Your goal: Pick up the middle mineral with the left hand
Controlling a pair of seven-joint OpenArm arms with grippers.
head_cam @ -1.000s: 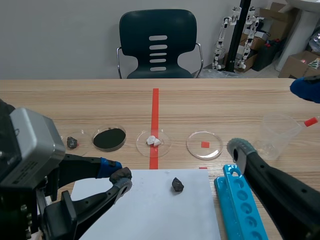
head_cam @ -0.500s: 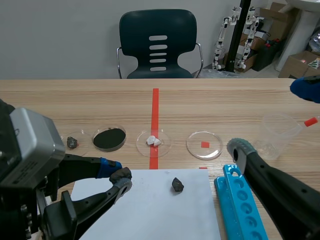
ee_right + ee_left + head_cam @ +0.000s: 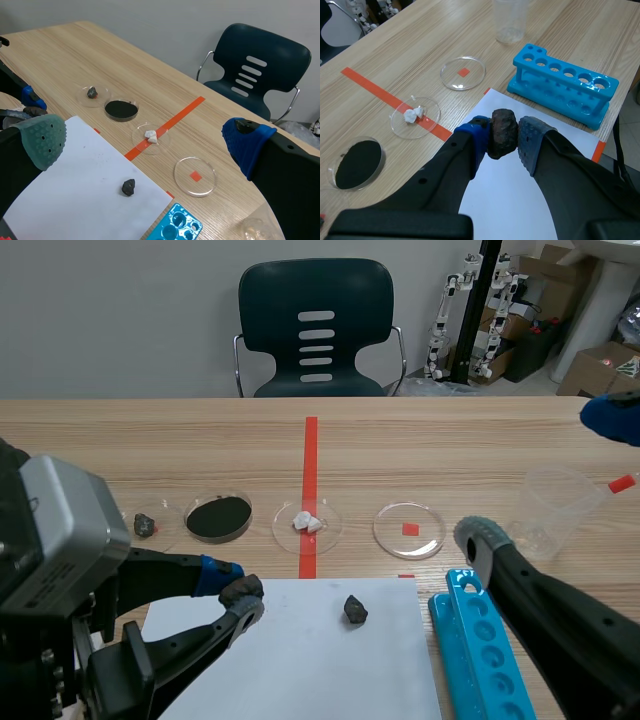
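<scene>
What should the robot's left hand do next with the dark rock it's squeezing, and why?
Probably keep the left gripper where it is, fingers shut. The dark rock is already pinched between its two pads, well above the white paper, so the grab looks done. What seems left is holding it steady, so it doesn't slip out.

In the scene view the rack (image 3: 478,640) runs off the bottom edge, its right side behind the right arm (image 3: 565,625). The left arm (image 3: 150,655) covers a corner of the paper (image 3: 330,660). The left end effector (image 3: 504,135) hides the sides of the mineral (image 3: 502,129).
</scene>
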